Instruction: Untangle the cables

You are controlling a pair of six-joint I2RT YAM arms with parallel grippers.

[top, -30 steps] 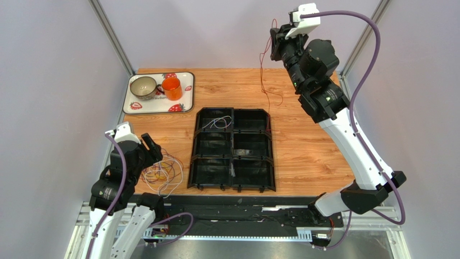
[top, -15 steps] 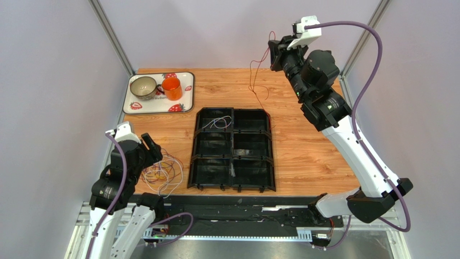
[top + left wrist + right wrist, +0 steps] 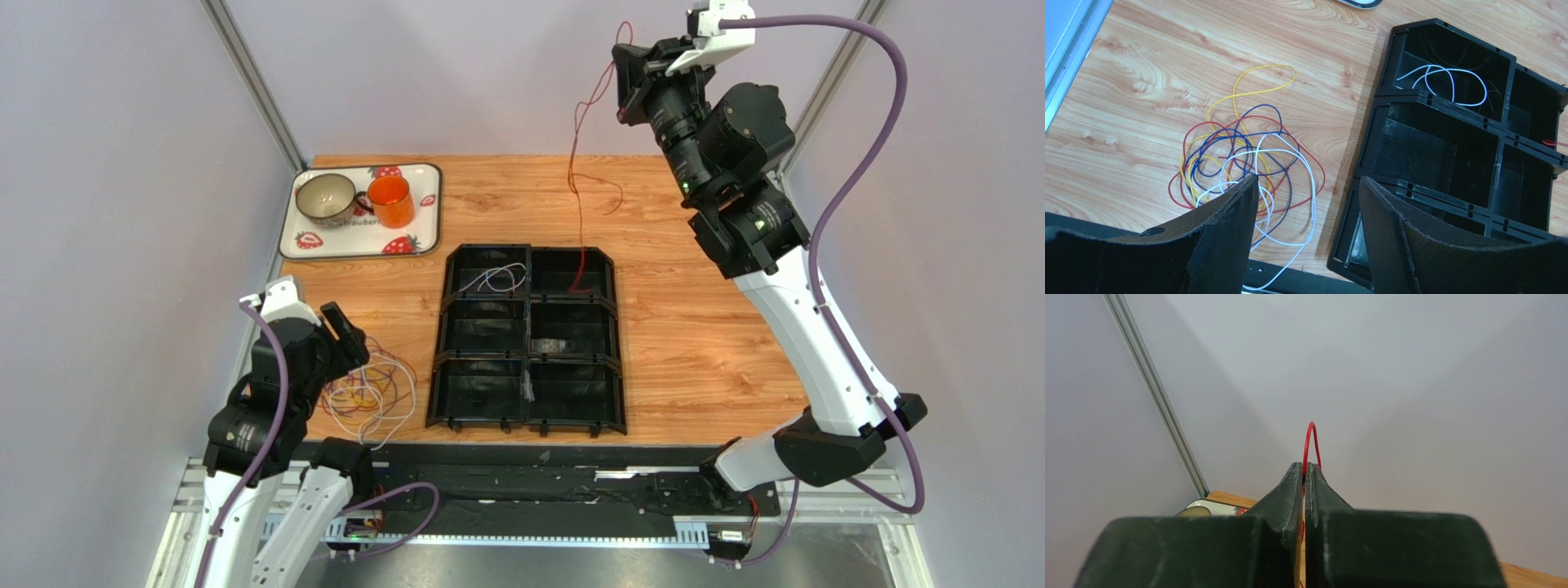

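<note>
right gripper (image 3: 1304, 470): clamped on red wire (image 3: 574, 172), raised high
left gripper (image 3: 1308, 187): fingers apart, over cable tangle (image 3: 1241, 156) beside 6-compartment tray (image 3: 1438, 105)

From the right wrist we see only a short loop of the red cable (image 3: 1311, 441) above the right claw (image 3: 1303, 478); the rest lies behind its fingers. The left claw (image 3: 1308, 184) covers the near edge of the tangled cables (image 3: 1254, 153), and that view's right edge cuts off the black tray (image 3: 1366, 147).
</note>
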